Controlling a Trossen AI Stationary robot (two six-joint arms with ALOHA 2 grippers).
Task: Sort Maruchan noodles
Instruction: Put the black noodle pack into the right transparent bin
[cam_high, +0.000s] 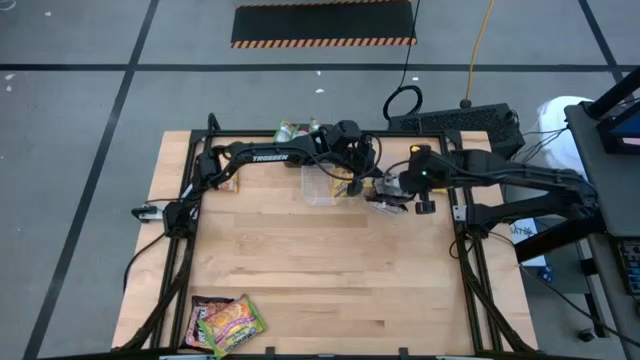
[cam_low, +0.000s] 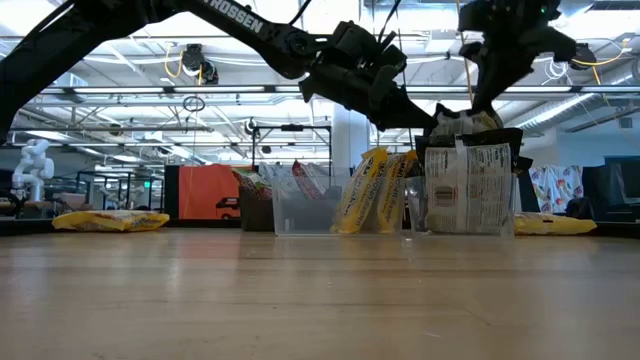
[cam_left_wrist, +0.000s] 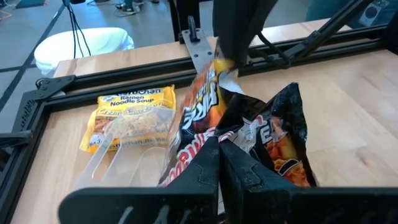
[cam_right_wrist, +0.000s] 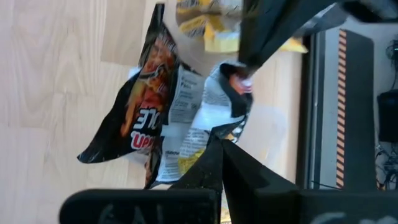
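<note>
Left hand (cam_left_wrist: 219, 146): I see it clamped on the black ramen packet (cam_left_wrist: 273, 137).
Right hand (cam_right_wrist: 221, 146): clamped on the same packet.
Packet: crumpled between them, long axis upright above the table (cam_high: 300, 280).

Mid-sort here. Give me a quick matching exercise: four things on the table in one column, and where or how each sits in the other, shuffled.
Things:
1. dark packet
2. green-edged packet
3. clear tub
4. yellow packet

Places or states:
A. lying in the table corner at the bottom left of the high view
B. lying flat, label up, next to the black frame
C. pinched by the shut fingers of both the left gripper and the right gripper
D. standing on the table beside the two grippers

Pairs: 1-C, 2-A, 3-D, 4-B
</note>
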